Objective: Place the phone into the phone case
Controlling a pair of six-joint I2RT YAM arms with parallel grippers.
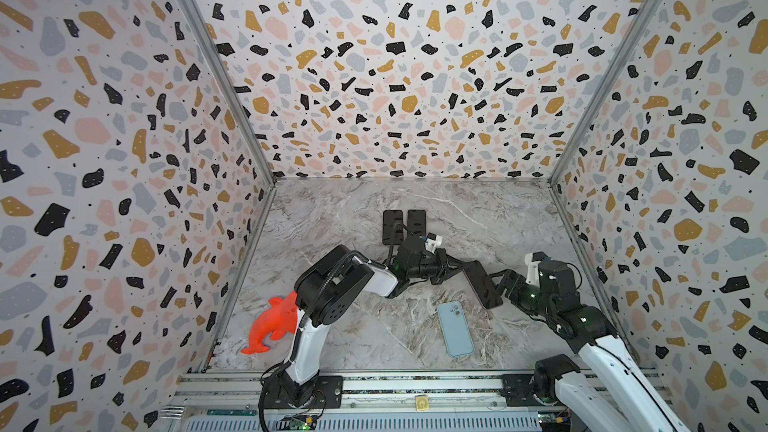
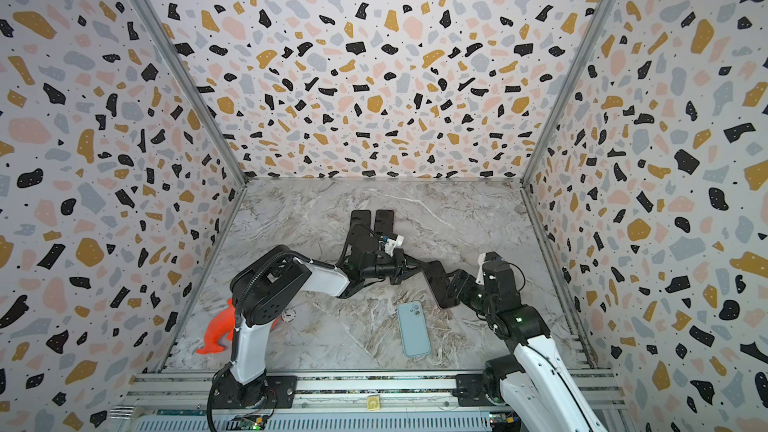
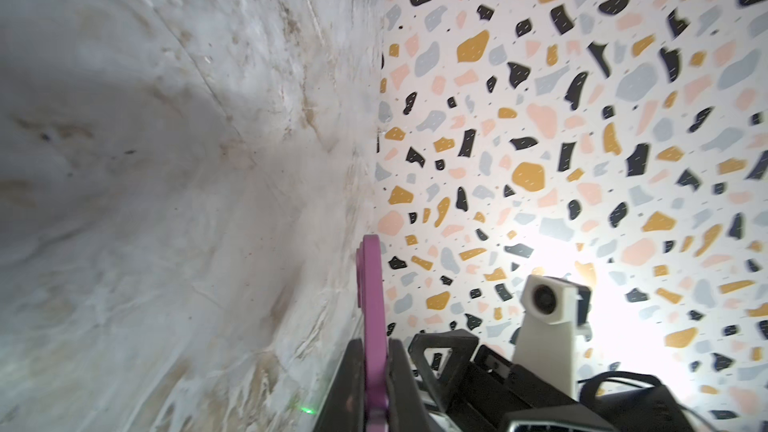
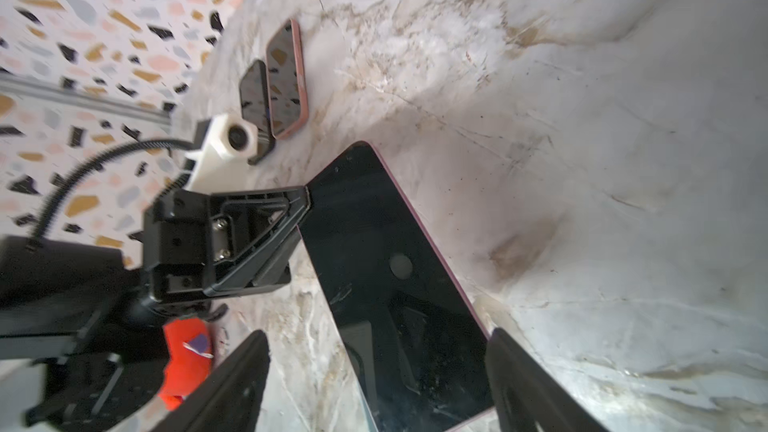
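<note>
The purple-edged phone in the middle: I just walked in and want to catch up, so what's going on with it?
The left pincer is shut on one end of the phone, holding it above the table. The right pincer stands open around the other end. The light blue case lies on the table nearby, without a phone in it yet.

Orange toy dolphin (image 1: 274, 323) on marble table (image 1: 357, 326); two dark phones (image 1: 404, 222) at back.

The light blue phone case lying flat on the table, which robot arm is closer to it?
Right. The right gripper is just behind the light blue phone case; the left gripper, holding the dark pink-edged phone, is a bit farther back.
</note>
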